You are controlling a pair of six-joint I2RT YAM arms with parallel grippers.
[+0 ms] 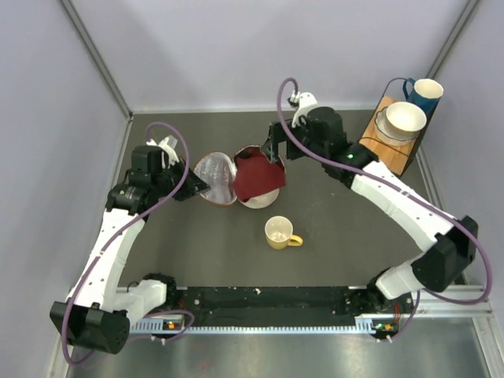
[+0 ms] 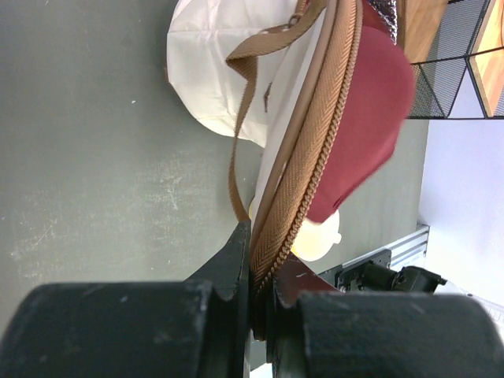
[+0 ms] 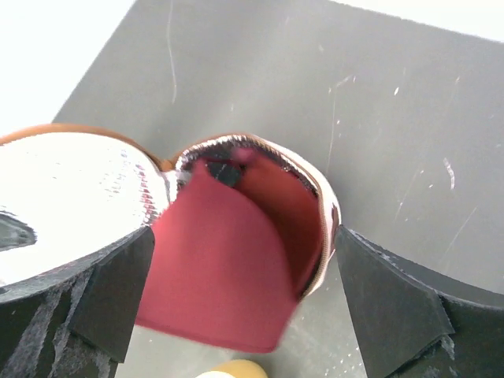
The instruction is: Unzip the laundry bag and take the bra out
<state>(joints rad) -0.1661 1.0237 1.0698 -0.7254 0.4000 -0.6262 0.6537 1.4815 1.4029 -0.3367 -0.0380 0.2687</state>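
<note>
Table (image 1: 331, 260): dark grey mat, carries all items
Laundry bag (image 1: 214, 179): centre-left of table, unzipped, two round halves splayed side by side, pale lining up, brown zip rim
Wire rack (image 1: 394, 153): far right corner, wood shelf
Bra (image 1: 258, 177): maroon, draped over right half of bag, overhanging its edge
White bowl (image 1: 404, 118): on rack
Yellow mug (image 1: 281, 232): upright, near bag
Left gripper (image 2: 253, 260): jaws pinched tight on brown zip rim
Right gripper (image 1: 274, 150): over far edge of bra, fingers (image 3: 394, 307) spread wide, nothing clamped
</note>
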